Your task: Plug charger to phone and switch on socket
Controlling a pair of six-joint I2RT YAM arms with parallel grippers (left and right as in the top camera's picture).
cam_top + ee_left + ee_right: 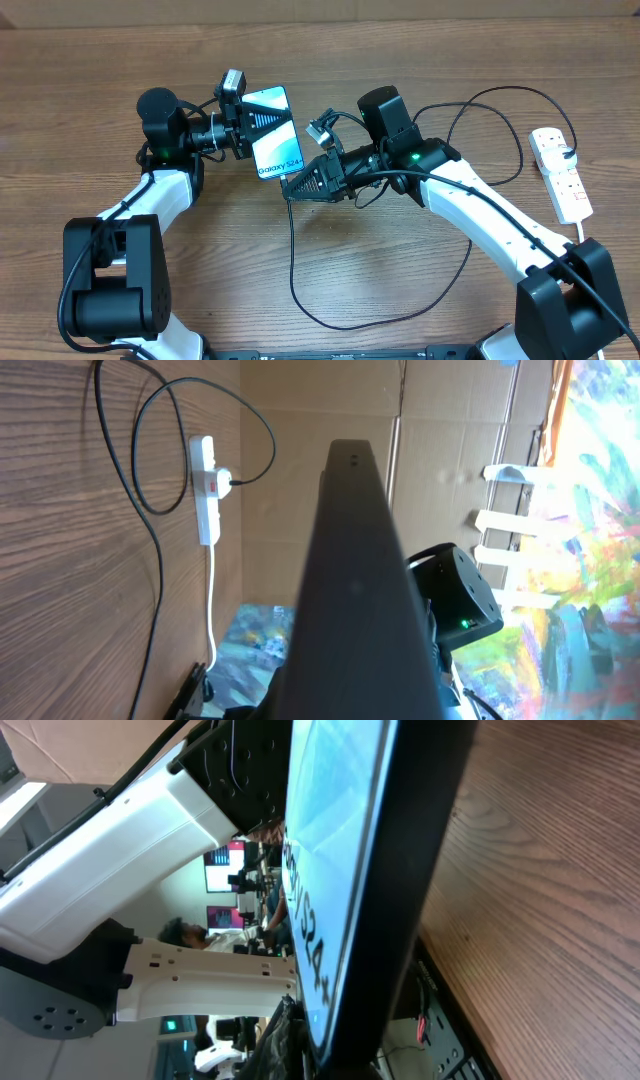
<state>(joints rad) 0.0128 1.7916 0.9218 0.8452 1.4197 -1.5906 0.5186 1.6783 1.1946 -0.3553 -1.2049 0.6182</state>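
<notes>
Right now my left claw [243,128] is clenched on the left side of the slim rectangular smartphone [272,130], holding it tilted above the brown wooden table [90,60], a little left of centre. Its screen is a blue-teal gradient with dark "Galaxy S24+" lettering at the near short edge.

My right claw [293,187] is clenched just beside that near edge, and the long thin black cable [291,250] rises to its tips. I cannot see the connector itself. The cable drops to the table, loops near and right, then runs far to the black plug [570,152] in the white oblong power strip [560,180]. The strip lies at the right side, well apart from the smartphone, with a small red switch [213,485] and a white cord [212,590].
</notes>
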